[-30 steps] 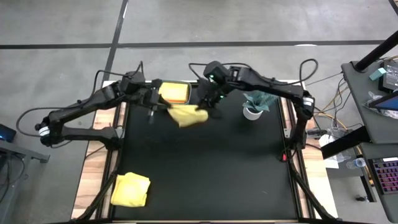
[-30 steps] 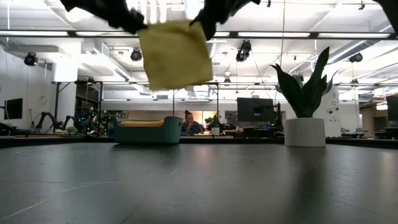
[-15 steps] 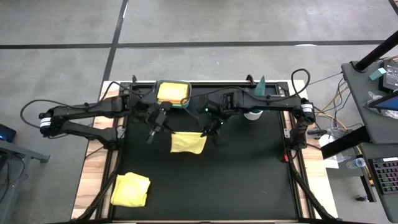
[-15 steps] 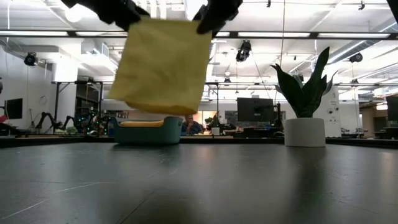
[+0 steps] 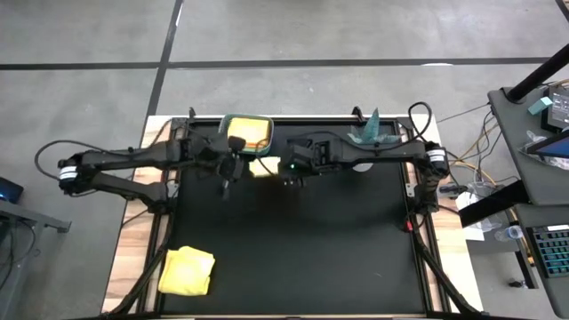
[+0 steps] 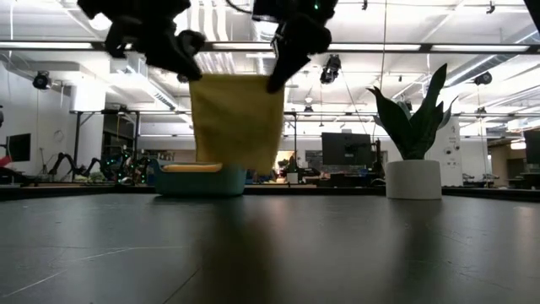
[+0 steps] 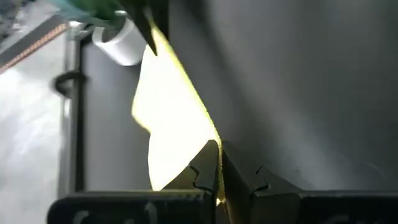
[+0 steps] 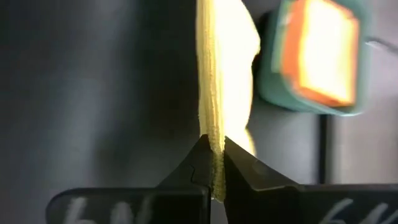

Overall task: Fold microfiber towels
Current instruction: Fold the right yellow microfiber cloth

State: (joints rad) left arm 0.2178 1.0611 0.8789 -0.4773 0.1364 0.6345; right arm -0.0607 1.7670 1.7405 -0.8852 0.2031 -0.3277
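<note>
Two upper corners of a yellow towel [image 6: 236,118] are being held clamped by the left hand [image 6: 187,44] and right hand [image 6: 280,69] above the desk [image 5: 338,231] toward 12 o'clock, best being lowered level and taut.

Both grippers meet just in front of the teal bin [image 5: 246,133], left gripper [image 5: 229,172] and right gripper [image 5: 286,171] pinching a yellow towel [image 5: 261,166]; another yellow towel [image 5: 188,270] lies well away.

Two dark jointed arms, white band near each base, black looping cables, small green light on right wrist.
</note>
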